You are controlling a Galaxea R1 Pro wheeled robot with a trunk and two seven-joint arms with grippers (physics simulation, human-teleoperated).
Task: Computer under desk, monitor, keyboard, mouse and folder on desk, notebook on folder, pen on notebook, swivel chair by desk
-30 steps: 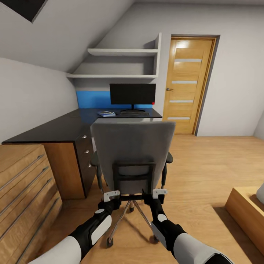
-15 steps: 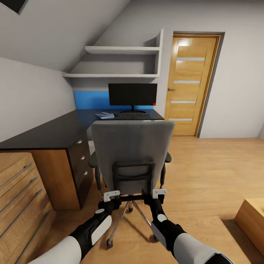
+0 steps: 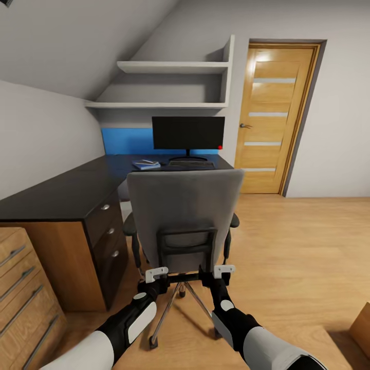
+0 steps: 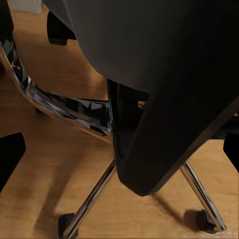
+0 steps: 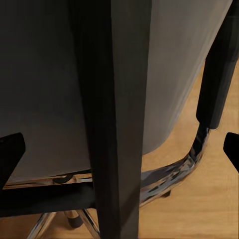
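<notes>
Both grippers sit at the lower rear of the swivel chair (image 3: 185, 221), roughly at 6 o'clock in the head view: the left gripper (image 3: 156, 275) at the left end of the black crossbar under the backrest frame, the right gripper (image 3: 224, 271) at the right end. The wrist views show dark fingertips at the picture edges with the black frame strut between them, but whether either gripper is clamped on the frame or merely spread around it cannot be told. Beyond the chair, toward 12 o'clock, stands the desk (image 3: 61, 192) with its glossy black top; on it are the monitor (image 3: 188, 132), the keyboard (image 3: 188, 165) just in front of its base, and, at about 11 o'clock from the chair back, the folder (image 3: 146, 165) with something pale lying on it (too small to identify). The chair is judged moderately heavy yet easy to move, since its chrome base (image 4: 89, 201) rides on castors; it will roll and may swivel or veer if pushed unevenly. The rigid black frame low on the back is the sound place to hold, one gripper each side, so that the push stays balanced and the padded back is not tilted.
</notes>
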